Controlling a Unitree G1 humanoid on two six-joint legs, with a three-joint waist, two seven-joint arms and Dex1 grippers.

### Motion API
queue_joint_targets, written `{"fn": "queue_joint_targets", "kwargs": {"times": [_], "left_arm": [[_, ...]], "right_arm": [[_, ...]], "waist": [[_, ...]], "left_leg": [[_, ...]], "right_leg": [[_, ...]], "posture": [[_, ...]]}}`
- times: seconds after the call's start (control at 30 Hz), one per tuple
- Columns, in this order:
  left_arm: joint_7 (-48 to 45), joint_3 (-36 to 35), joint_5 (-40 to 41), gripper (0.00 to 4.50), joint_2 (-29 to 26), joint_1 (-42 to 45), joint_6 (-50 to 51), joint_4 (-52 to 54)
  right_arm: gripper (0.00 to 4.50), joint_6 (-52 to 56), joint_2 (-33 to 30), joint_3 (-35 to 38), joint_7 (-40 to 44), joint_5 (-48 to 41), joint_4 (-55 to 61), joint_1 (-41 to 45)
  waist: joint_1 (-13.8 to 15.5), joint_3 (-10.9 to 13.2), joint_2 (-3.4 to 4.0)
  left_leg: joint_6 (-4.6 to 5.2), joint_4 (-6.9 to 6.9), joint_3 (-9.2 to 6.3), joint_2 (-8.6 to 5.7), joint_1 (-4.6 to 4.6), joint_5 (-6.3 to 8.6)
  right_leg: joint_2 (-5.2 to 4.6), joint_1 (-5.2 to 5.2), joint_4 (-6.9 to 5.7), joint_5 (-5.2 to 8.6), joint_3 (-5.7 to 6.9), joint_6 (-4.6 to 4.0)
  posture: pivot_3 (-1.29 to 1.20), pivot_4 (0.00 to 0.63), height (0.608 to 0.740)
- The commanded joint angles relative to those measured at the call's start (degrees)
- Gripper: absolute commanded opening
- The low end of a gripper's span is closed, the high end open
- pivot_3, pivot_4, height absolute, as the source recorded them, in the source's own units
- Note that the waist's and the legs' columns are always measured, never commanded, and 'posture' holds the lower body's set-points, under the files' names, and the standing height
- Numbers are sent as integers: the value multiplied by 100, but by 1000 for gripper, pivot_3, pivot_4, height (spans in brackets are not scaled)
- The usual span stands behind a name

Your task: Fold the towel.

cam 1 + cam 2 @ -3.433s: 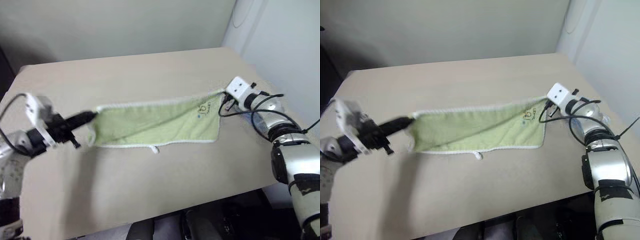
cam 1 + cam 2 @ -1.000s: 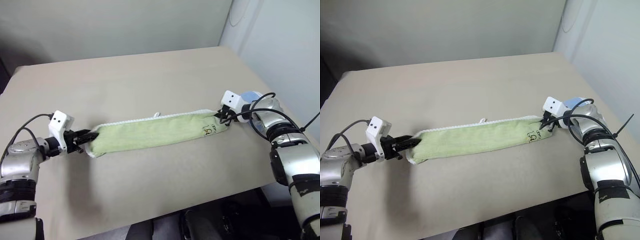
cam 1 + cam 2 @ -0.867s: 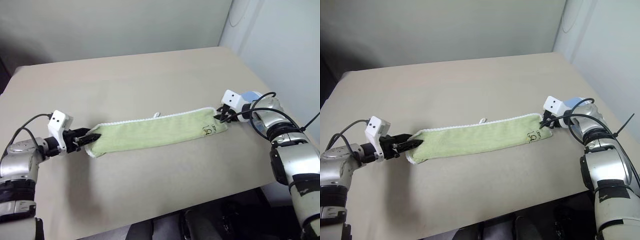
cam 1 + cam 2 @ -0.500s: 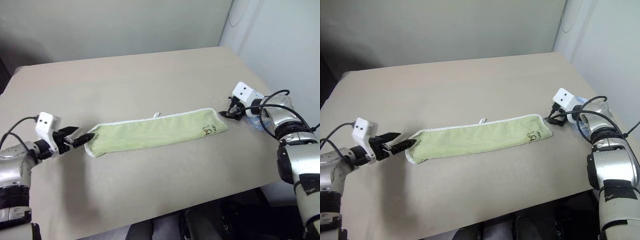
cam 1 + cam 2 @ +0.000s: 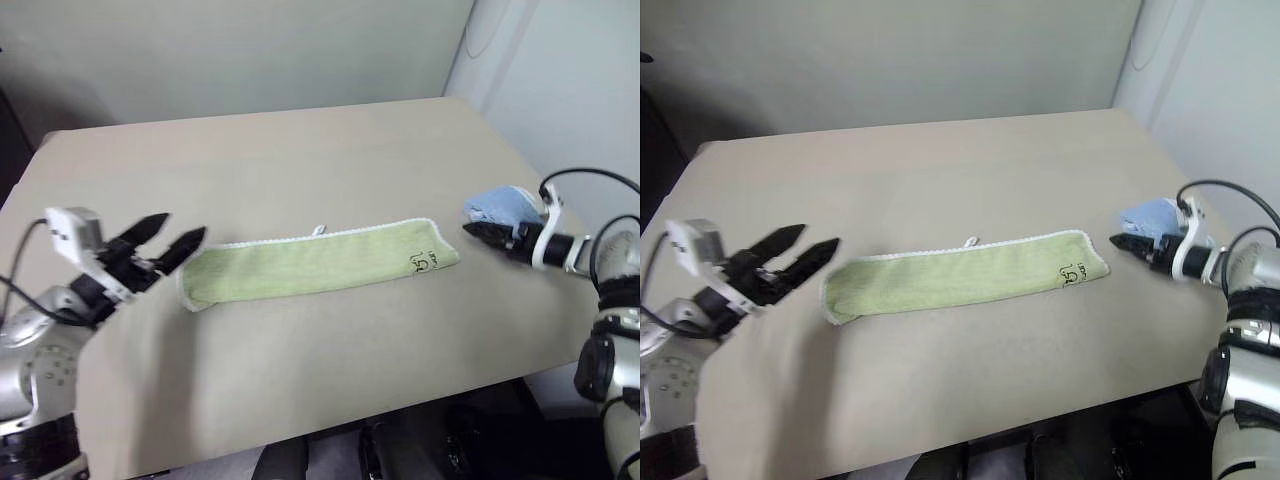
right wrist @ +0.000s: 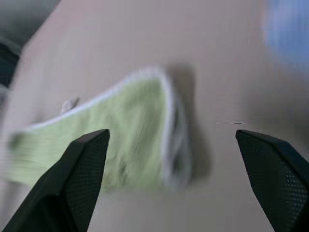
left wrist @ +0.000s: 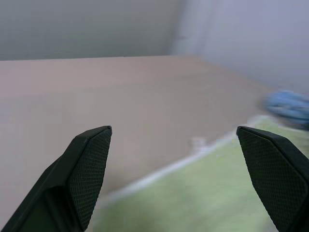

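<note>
We're looking at a bare, test-room sort of place: a plain beige table is filling the middle of the frame, blank pale walls are running along the top, and a thin cable is hanging down the wall at upper right. No household or shop fittings are showing.

The towel is light green and fluffy, with a white stitched edge. It lies flat on the tan table, folded into one long, thin strip. The strip runs from side to side and tilts a little, so its right end sits a bit farther back than its left end. A small dark printed mark shows near the right end. A tiny white loop sticks out from the far long edge, near the middle.
</note>
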State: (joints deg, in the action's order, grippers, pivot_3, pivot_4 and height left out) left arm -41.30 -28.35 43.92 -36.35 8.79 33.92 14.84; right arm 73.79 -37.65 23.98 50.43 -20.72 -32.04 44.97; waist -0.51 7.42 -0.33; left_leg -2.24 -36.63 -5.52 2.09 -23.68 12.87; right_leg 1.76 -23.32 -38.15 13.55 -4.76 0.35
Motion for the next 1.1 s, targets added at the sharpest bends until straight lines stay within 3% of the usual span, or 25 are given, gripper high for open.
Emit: {"fn": "queue_joint_targets", "kwargs": {"times": [0.03, 0.33, 0.57, 0.93, 1.03, 1.1], "left_arm": [[119, 224, 157, 4500, 82, 113, 56, 371], [207, 757, 285, 4500, 349, 384, 79, 344], [-84, 1142, 58, 4500, 128, 190, 5, 584], [-539, 1727, -176, 4500, -219, -80, -1, 893], [-578, 1878, -306, 4500, -209, -76, -54, 852], [-582, 1938, -360, 4500, -182, -48, -80, 818]], "right_arm": [[4419, 1039, 308, 846, -752, -380, 1150, -253], [4419, 1653, 1566, 1839, -1887, -507, 1934, -403], [4419, 1007, 2199, 1934, -2586, -431, 1392, -200], [4419, 308, 2647, 1997, -3367, -702, 853, 149], [3851, 255, 2749, 1942, -3506, -799, 875, 227], [3177, 207, 2801, 1918, -3605, -831, 896, 247]], "waist": [[-43, 0, 1], [-78, 0, 1], [-114, -6, -9], [-169, -30, -48], [-167, -29, -48], [-160, -29, -47]], "left_leg": [[6, -5, 1, 0, 9, 3], [29, -12, 0, -8, 63, 17], [32, -12, -2, -12, 68, 19], [37, -37, -1, -20, 86, 22], [39, -36, -1, -25, 82, 23], [39, -33, -1, -25, 72, 23]], "right_leg": [[1, 3, -4, -1, -3, 1], [6, 57, 0, 6, -14, 19], [7, 60, 5, 8, -20, 25], [8, 80, 15, -3, -45, 23], [8, 73, 14, -4, -54, 23], [8, 60, 14, -7, -54, 29]], "posture": [[0, 150, 740], [0, 150, 740], [0, 150, 740], [0, 150, 740], [0, 150, 740], [0, 150, 740]]}}
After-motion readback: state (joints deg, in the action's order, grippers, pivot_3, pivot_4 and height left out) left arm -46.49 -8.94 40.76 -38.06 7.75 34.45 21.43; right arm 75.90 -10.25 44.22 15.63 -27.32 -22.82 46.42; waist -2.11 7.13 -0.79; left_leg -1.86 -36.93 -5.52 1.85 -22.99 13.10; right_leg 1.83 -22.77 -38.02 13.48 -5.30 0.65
